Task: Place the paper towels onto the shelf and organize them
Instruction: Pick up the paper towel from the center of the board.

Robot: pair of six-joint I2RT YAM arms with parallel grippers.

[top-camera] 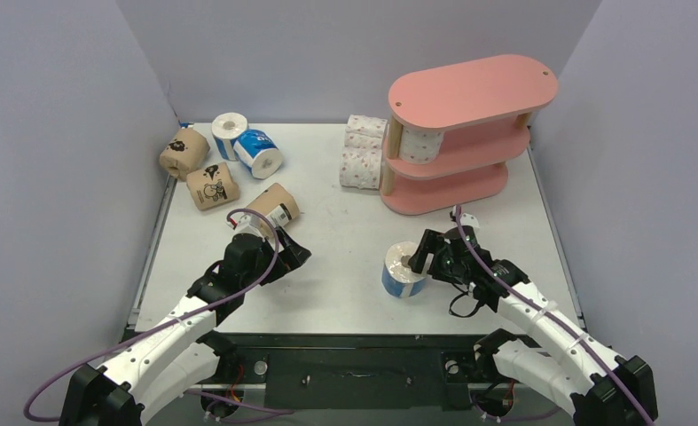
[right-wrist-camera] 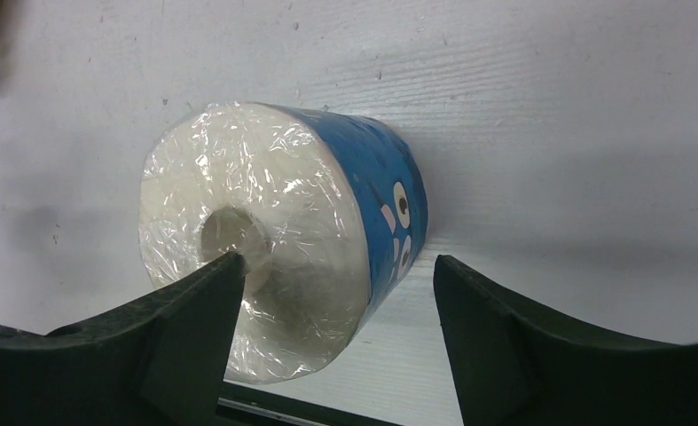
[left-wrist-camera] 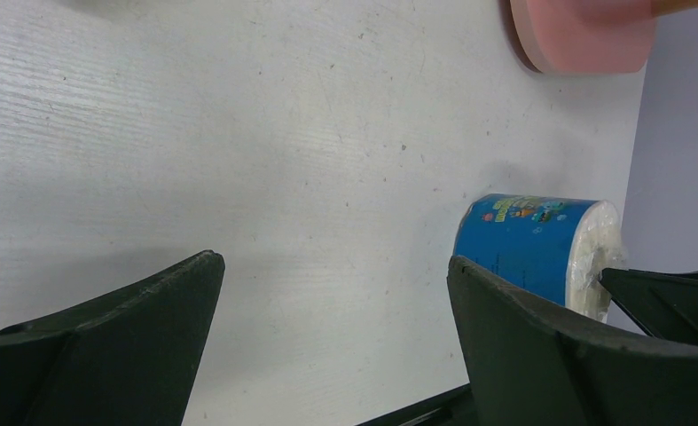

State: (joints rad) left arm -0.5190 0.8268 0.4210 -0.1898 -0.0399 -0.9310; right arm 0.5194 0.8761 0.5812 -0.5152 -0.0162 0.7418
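A blue paper towel roll (top-camera: 403,271) stands on end in the middle of the table, its wrapped white end (right-wrist-camera: 247,240) facing my right wrist view. My right gripper (top-camera: 422,255) is open around its right side. One fingertip (right-wrist-camera: 212,275) lies over the white end and the other finger stands apart from the roll. My left gripper (top-camera: 292,252) is open and empty beside a brown roll (top-camera: 274,206). In its wrist view the blue roll (left-wrist-camera: 527,244) shows past its right finger. The pink shelf (top-camera: 469,98) holds one pink-dotted white roll (top-camera: 422,144) on its middle tier.
More pink-dotted rolls (top-camera: 363,155) lie against the shelf's left side. Two brown rolls (top-camera: 199,169) and two blue rolls (top-camera: 246,142) sit at the back left. Grey walls close in the table on three sides.
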